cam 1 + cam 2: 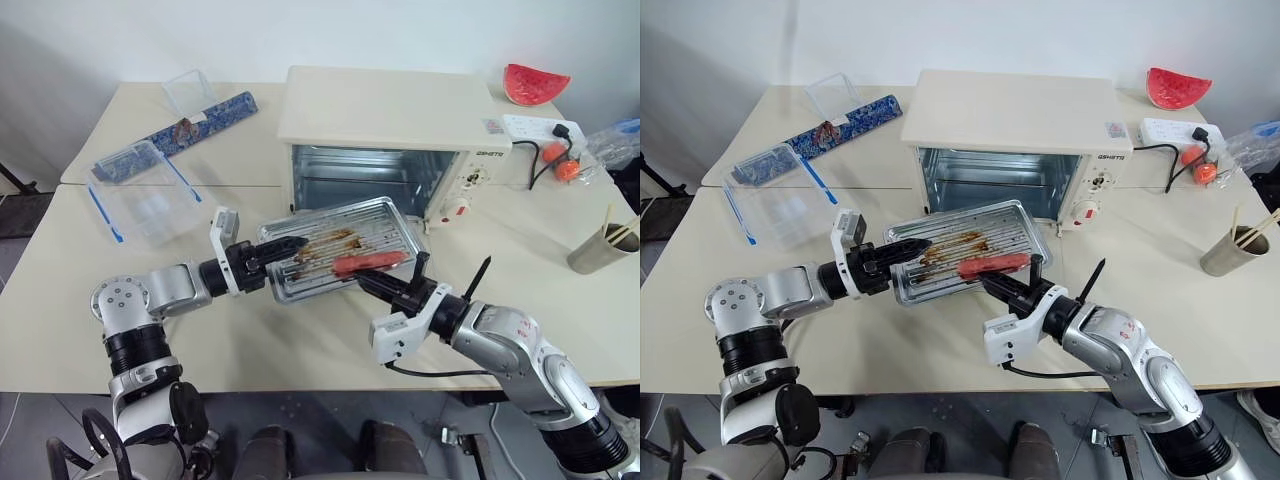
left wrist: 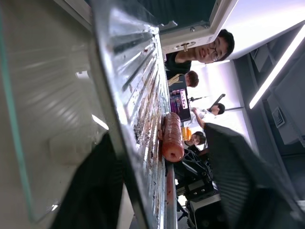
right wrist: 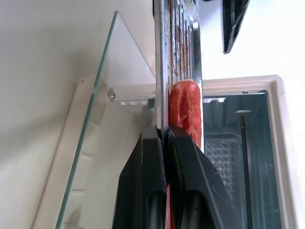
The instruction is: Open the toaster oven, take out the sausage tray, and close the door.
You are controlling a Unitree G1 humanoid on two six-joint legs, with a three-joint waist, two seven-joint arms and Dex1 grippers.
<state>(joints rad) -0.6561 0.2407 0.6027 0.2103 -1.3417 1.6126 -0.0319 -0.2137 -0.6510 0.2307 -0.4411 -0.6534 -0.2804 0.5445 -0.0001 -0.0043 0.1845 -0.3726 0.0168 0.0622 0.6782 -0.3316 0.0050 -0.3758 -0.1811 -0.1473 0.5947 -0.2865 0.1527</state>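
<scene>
The cream toaster oven [image 1: 385, 110] stands at the back of the table with its door [image 3: 109, 119] folded down flat. Just above that door hangs the silver sausage tray [image 1: 370, 225], grease-stained, with a red sausage [image 1: 368, 263] near its front rim. My right gripper [image 1: 372, 282] is shut on the tray's front rim beside the sausage, and the right wrist view shows the pinch [image 3: 164, 131]. My left gripper [image 1: 288, 250] straddles the tray's left rim. In the left wrist view one finger lies against the underside and the other finger [image 2: 243, 181] stands off from the tray.
A clear plastic box with blue clips [image 1: 145, 195] sits left of the tray, its lid [image 1: 190, 92] further back. A watermelon slice [image 1: 533, 83], a power strip [image 1: 535, 128] and a cup with chopsticks [image 1: 600, 250] are on the right. People show in the background.
</scene>
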